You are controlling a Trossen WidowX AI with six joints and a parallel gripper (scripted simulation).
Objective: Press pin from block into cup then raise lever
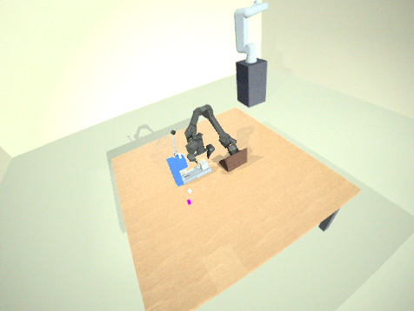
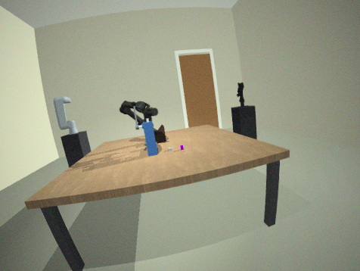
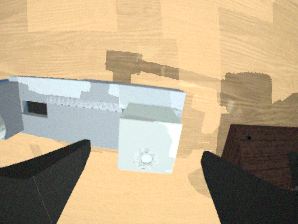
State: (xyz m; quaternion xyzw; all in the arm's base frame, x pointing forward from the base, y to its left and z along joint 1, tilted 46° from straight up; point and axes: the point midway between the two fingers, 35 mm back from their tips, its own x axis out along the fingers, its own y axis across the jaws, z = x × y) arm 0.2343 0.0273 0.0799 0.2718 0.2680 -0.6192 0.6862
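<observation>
Top view: I note bright light, with the pale wall at left nearly washed out. Exterior view: dimmer; long shadows stretch left across the tabletop [image 1: 243,226] [image 2: 212,163]. Wrist view: hard-edged, blocky shadows, grainy surfaces.

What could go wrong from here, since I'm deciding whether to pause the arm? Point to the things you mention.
The block [image 1: 203,165] [image 3: 150,145] sits at the bed's [image 1: 197,175] [image 3: 75,117] end, away from the dark slot [image 3: 36,108]; pressing now might miss the pin. The open gripper [image 3: 147,152] has fingers on both sides, so a sideways move could knock it.

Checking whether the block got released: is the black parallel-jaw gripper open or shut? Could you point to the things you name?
Open: the black gripper's [image 3: 146,149] fingers stand wide apart, with gaps on both sides of the pale grey block [image 3: 150,135].
</observation>
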